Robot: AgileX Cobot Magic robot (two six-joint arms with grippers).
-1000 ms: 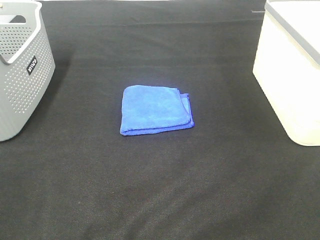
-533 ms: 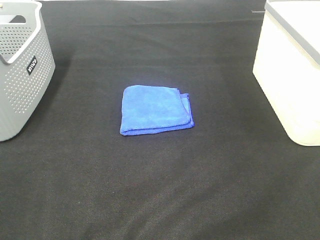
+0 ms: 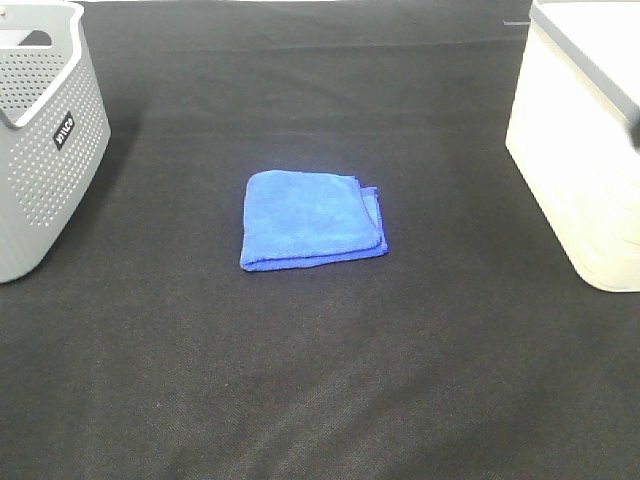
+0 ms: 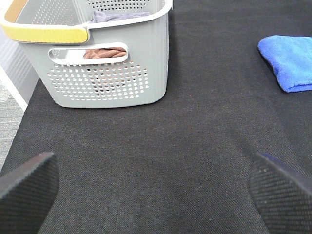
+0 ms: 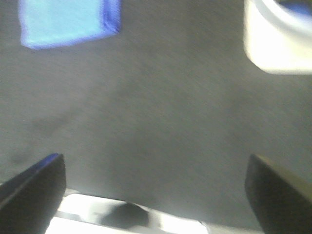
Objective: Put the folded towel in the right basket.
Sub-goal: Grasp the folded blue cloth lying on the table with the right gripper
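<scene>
The folded towel (image 3: 312, 220) lies flat on the counter (image 3: 320, 380), well apart from the white right basket (image 3: 580, 170). The left end effector (image 4: 156, 190) and right end effector (image 5: 156, 187) gape wide, empty.

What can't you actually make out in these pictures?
1. White basket: its inside is cut off by the picture's edge in the high view and blurred in the right wrist view.
2. Grey basket: its wall hides most of what is inside; only something brown shows through the handle slot in the left wrist view.
3. Towel: partly cut off in the left wrist view.
</scene>
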